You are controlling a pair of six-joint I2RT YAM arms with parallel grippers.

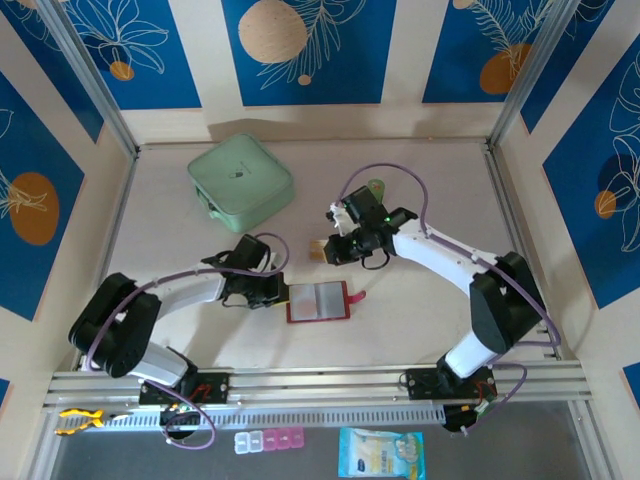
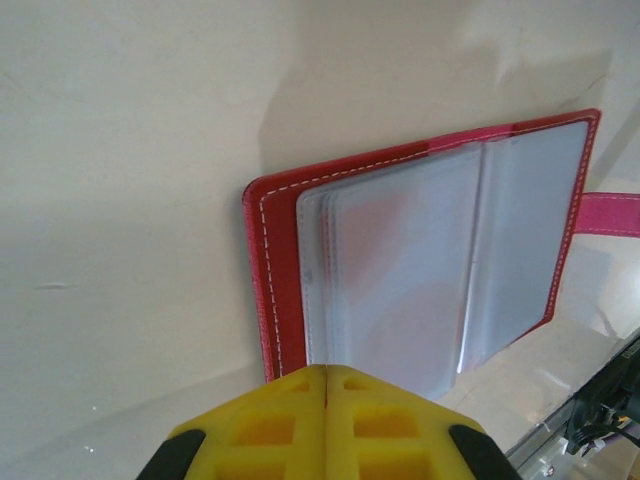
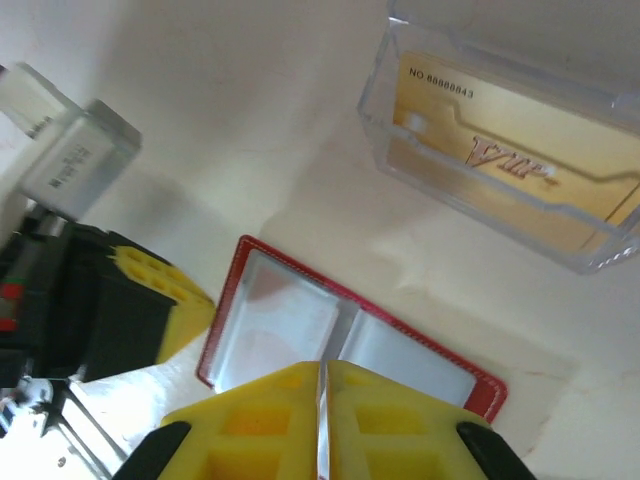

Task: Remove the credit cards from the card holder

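Red card holder [image 1: 318,301], one; gold card [image 3: 505,165], one

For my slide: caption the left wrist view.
Left gripper, shut, at the edge of the open red wallet.

The left arm is stretching low toward the centre, and the left end effector [image 1: 273,292] is pressing its yellow fingers [image 2: 270,430] together. The right arm is bending inward, and the right end effector [image 1: 334,250] is pointing down, its fingers [image 3: 390,425] meeting.
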